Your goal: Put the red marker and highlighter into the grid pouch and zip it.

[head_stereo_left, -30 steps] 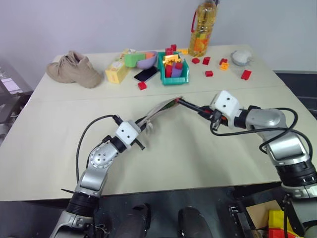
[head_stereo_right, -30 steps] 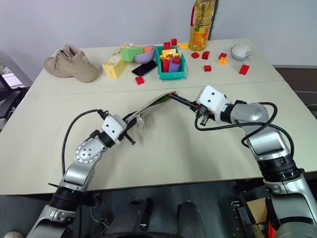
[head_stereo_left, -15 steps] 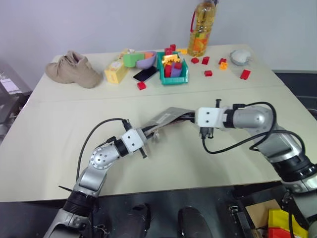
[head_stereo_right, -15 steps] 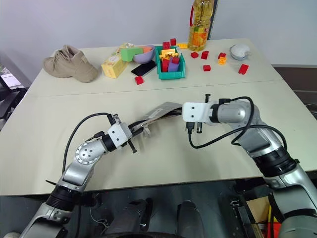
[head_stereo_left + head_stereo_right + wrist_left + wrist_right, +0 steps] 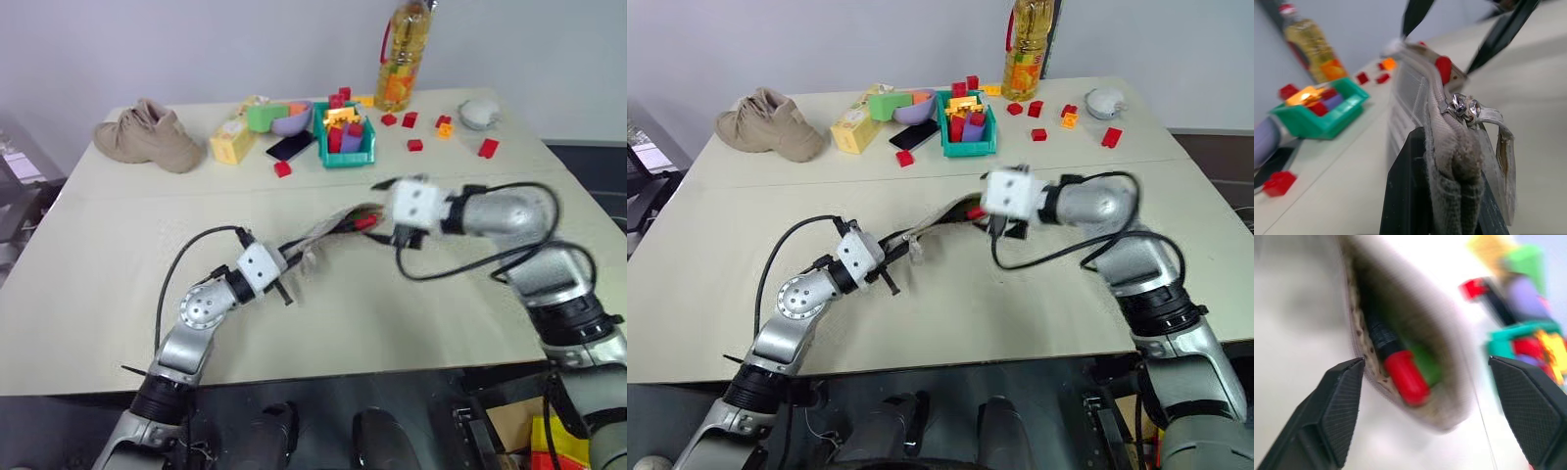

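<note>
While one grid pouch (image 5: pixel 939 217) hangs clamped in the left gripper (image 5: pixel 890 249), the right gripper (image 5: pixel 1425 396) gapes at its mouth

One red marker (image 5: pixel 1400 374) pokes from that mouth, one green highlighter (image 5: pixel 1422 367) beside it inside; I'd nudge the marker fully in, then pull the one zipper tab (image 5: pixel 1465 105), just beyond the clamped end, towards the mouth

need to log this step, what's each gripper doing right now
Left gripper: shut on the flat grey grid-lined fabric pouch.
Right gripper: open, holding nothing, at the pouch mouth where the slim red marker pokes out.
</note>
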Robot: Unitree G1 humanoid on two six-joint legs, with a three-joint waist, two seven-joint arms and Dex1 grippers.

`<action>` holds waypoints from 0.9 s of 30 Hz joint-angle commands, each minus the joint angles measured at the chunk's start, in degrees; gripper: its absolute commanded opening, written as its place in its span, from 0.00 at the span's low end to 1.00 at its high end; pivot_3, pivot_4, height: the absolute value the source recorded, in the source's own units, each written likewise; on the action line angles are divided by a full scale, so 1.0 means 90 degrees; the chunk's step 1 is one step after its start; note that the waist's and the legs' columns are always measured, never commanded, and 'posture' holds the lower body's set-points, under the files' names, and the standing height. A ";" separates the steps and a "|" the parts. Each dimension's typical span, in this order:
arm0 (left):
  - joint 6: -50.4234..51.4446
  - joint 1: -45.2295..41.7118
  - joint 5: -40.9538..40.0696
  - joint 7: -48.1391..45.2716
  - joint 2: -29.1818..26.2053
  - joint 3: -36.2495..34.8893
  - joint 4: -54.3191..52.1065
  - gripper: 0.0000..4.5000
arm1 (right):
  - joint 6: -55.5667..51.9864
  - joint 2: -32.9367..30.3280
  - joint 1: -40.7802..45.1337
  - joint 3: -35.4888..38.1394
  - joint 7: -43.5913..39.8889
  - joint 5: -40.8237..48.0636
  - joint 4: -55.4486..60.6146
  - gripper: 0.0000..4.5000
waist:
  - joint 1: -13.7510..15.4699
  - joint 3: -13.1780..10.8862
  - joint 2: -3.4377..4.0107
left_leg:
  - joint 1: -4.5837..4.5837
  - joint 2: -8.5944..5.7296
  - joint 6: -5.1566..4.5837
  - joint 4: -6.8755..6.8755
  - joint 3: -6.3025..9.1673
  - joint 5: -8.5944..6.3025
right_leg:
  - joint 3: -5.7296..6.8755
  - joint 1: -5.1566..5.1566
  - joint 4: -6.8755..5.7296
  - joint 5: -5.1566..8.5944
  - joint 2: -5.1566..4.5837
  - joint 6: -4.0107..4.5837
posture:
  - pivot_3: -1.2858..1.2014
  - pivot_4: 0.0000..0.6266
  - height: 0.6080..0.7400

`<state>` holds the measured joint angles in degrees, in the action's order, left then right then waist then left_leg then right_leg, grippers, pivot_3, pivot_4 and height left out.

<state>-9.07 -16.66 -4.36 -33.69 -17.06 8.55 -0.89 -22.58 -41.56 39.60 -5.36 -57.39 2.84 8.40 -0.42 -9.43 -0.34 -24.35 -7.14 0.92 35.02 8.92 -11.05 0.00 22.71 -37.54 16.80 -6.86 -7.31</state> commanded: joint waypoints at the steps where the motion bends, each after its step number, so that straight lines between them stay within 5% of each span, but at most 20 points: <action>1: 0.0274 -0.0318 -0.0284 0.0353 0.0272 -0.0293 -0.0146 0.00 | -0.1102 0.0166 -0.0024 0.0848 -0.0025 0.1234 0.0650 0.96 | -0.0006 0.0000 0.0000 | -0.0001 0.0000 -0.0001 0.0000 0.0000 -0.0001 | 0.0000 0.0000 0.0000 0.0000 0.0000 0.0000 | 0.52 0.24 1.00; 7: 0.0809 -0.0845 -0.0757 0.0858 0.1068 -0.0524 0.0037 0.00 | -0.2350 0.0808 -0.0713 0.0869 0.0578 0.2133 0.1230 0.96 | 0.0002 0.0001 -0.0002 | -0.0004 -0.0002 -0.0003 0.0010 0.0005 -0.0003 | 0.0007 -0.0004 0.0000 -0.0001 -0.0001 -0.0001 | 0.52 0.24 1.00; 16: 0.1082 -0.1014 -0.0931 0.0976 0.1481 -0.0524 0.0070 0.00 | -0.2468 0.2288 -0.0568 0.0198 0.2163 0.1877 0.0886 0.96 | -0.0034 0.0000 -0.0001 | -0.0006 -0.0004 0.0000 0.0013 -0.0004 0.0000 | -0.0002 0.0010 -0.0016 -0.0001 -0.0001 -0.0002 | 0.52 0.24 1.00; 19: 0.1092 -0.0964 -0.0910 0.0975 0.1498 -0.0496 0.0018 0.00 | -0.2366 0.2424 -0.0492 0.0093 0.2306 0.1829 0.0722 0.78 | -0.0019 0.0000 -0.0001 | -0.0006 -0.0004 0.0001 0.0013 -0.0002 0.0000 | -0.0001 0.0010 -0.0017 -0.0001 -0.0001 -0.0002 | 0.52 0.24 1.00; 26: 0.1118 -0.0776 -0.0899 0.0979 0.1409 -0.0545 -0.0159 0.00 | -0.2281 0.2447 -0.0252 0.0317 0.2457 0.1943 0.0400 0.01 | -0.0035 0.0001 -0.0001 | -0.0006 -0.0007 0.0000 0.0012 -0.0001 0.0000 | -0.0002 0.0011 -0.0016 -0.0001 -0.0001 -0.0002 | 0.52 0.24 1.00; 27: 0.1111 -0.0746 -0.0880 0.0979 0.1374 -0.0556 -0.0181 0.00 | -0.2249 0.2413 -0.0222 0.0344 0.2460 0.1929 0.0372 0.01 | -0.0042 0.0001 -0.0001 | -0.0006 -0.0007 0.0000 0.0012 -0.0001 0.0000 | -0.0002 0.0011 -0.0016 -0.0001 -0.0001 -0.0002 | 0.52 0.24 1.00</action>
<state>1.77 -23.41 -11.96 -24.83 -4.36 3.82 0.59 -44.39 -19.73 35.93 -3.65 -35.51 19.40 11.02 -0.80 -9.42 -0.35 -24.40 -7.19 0.92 35.13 8.90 -11.05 -0.02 22.81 -37.69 16.79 -6.87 -7.33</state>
